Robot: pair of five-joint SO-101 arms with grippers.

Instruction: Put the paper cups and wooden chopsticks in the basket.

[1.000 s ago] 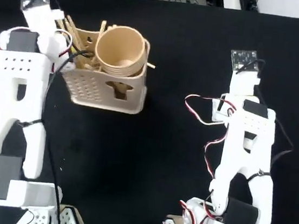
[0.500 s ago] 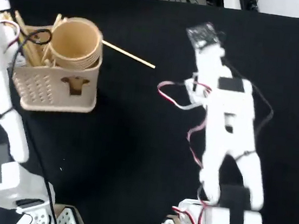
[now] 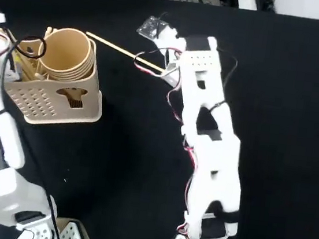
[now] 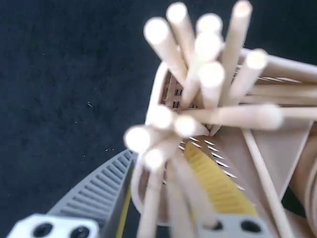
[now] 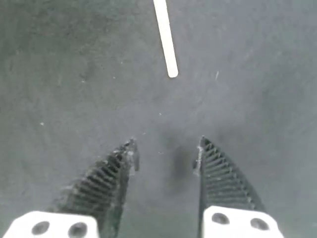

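Dragged to the upper left of the high view within the last second: the basket (image 3: 56, 104), with the paper cups (image 3: 68, 56) stacked inside and the wooden chopsticks (image 3: 26, 65) bundled beside them. Pinched at its wall by the left gripper (image 4: 161, 163), one jaw outside, one inside among the sticks. Left behind on the black table (image 3: 300, 113), upper centre: one loose chopstick (image 3: 124, 51), one end near the cups' rim. Swung across from the right side toward it, the right gripper (image 5: 166, 148), jaws spread and empty, low over the table, the stick's end just ahead. Seemingly one stick yet to fetch; likely next, closing on it and carrying it to the basket.
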